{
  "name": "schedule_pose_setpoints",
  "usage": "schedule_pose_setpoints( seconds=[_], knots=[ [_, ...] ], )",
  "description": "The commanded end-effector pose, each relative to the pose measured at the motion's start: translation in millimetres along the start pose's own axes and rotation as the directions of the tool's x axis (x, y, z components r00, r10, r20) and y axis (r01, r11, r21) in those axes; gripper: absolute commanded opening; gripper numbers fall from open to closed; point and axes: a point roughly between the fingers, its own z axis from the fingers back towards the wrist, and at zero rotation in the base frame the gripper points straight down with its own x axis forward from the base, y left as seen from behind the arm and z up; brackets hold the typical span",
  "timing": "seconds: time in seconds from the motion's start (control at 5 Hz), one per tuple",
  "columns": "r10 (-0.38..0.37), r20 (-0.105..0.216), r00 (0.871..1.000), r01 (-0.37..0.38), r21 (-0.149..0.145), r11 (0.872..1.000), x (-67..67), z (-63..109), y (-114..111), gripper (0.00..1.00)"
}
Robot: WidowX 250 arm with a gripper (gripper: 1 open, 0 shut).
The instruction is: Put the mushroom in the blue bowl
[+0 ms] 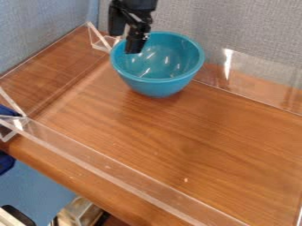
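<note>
The blue bowl [158,64] is a glossy turquoise bowl standing upright at the back of the wooden table [177,132]. My gripper [137,42] is dark and points down over the bowl's back left rim, with its fingertips reaching just inside the rim. Its jaws stand open, and I see nothing between them. The mushroom is out of view: it shows neither on the table nor in the part of the bowl that I can see.
A low clear acrylic wall [118,177] rings the table, with upright panels at the back left [94,40] and back right [253,71]. A blue-grey fabric wall [236,22] stands close behind the bowl.
</note>
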Motion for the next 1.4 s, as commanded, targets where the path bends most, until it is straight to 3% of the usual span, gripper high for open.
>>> schedule_pose_setpoints(
  seconds=[0.0,0.2,0.6,1.0,1.2],
  knots=[
    [0.061,0.075,0.995,-0.064,0.039,0.997,7.7,34.5,9.8,1.0],
    [0.11,0.064,0.992,-0.112,0.019,0.994,19.8,31.1,18.1,1.0],
    [0.201,0.08,0.976,-0.2,-0.01,0.98,-15.7,45.9,53.6,1.0],
    [0.069,0.105,0.992,-0.068,-0.015,0.998,7.9,63.0,40.4,1.0],
    [-0.009,0.109,0.994,0.011,-0.016,1.0,23.2,62.8,34.3,0.0]
  ],
)
